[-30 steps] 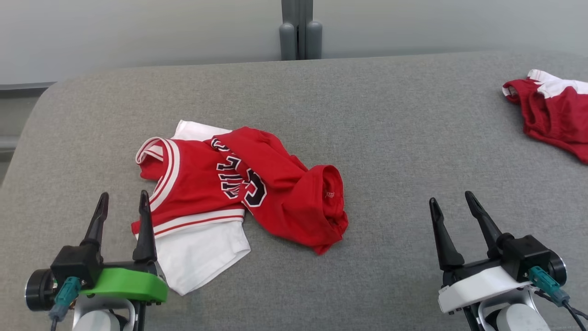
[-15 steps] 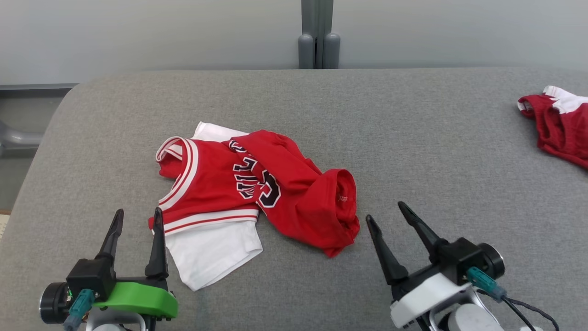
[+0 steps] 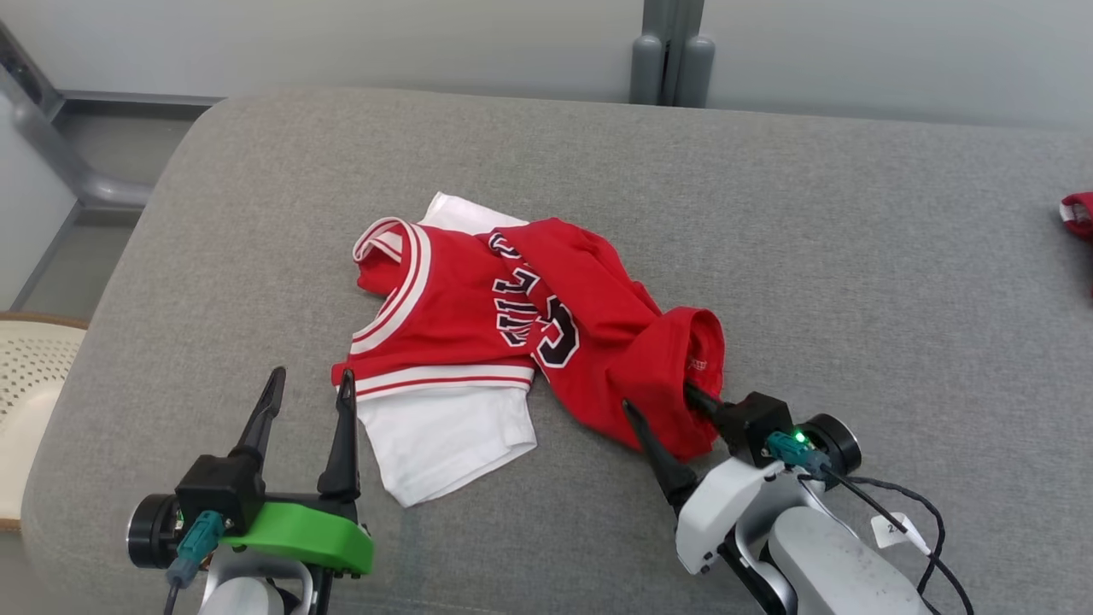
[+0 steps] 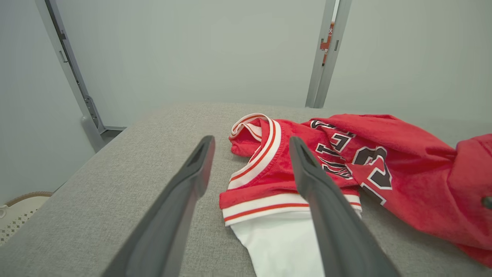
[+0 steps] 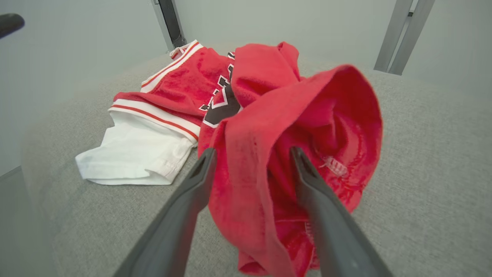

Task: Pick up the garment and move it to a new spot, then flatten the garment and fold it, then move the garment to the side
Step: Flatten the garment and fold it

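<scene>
Pick-up in hand: garment (image 3: 444,316) crumpled on pad (image 3: 811,256); right gripper (image 3: 657,397) spread astride its 4 o'clock hem (image 3: 704,342), seemingly one finger inside; left gripper (image 3: 312,372) wide, idle at 8 o'clock; next, close, lift.

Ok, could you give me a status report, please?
Right gripper open, fingers astride the jersey hem. Left gripper open, beside it. Second garment far off.
</scene>
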Available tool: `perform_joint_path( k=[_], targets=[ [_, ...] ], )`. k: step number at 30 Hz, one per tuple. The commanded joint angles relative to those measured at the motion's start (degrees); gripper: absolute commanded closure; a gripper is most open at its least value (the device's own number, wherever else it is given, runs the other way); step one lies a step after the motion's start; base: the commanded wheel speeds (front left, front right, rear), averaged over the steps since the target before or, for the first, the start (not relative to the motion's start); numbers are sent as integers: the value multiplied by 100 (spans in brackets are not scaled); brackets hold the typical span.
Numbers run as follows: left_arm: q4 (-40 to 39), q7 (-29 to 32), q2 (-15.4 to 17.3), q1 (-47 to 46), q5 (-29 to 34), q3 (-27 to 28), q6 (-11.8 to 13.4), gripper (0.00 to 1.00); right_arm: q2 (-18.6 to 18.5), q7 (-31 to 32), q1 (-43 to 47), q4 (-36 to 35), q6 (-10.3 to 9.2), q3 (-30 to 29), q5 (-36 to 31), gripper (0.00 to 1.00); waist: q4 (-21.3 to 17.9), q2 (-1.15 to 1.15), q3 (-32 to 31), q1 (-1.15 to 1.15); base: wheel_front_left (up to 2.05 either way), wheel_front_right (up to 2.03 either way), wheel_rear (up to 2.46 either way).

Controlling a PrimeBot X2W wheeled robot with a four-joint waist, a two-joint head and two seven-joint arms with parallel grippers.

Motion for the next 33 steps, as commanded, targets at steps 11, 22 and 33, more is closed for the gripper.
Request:
perform_joint_path(
  k=[11, 22, 33],
  targets=[
    [25, 6, -46, 47, 30, 103, -1, 0, -417, -57, -141, -484, -1, -923, 566, 100, -227, 0, 81, 0, 0, 0, 0],
    [1, 6, -56, -50, 33, 116, -16, 0, -1353, 10, 58, -1800, -2, -1803, 579, 100, -405, 0, 188, 0, 0, 0, 0],
    [32, 6, -59, -157, -168, -66, 70, 0, -1503, 527, -33, -2168, -1, -2035, 551, 100, -171, 0, 368, 0, 0, 0, 0]
  ],
)
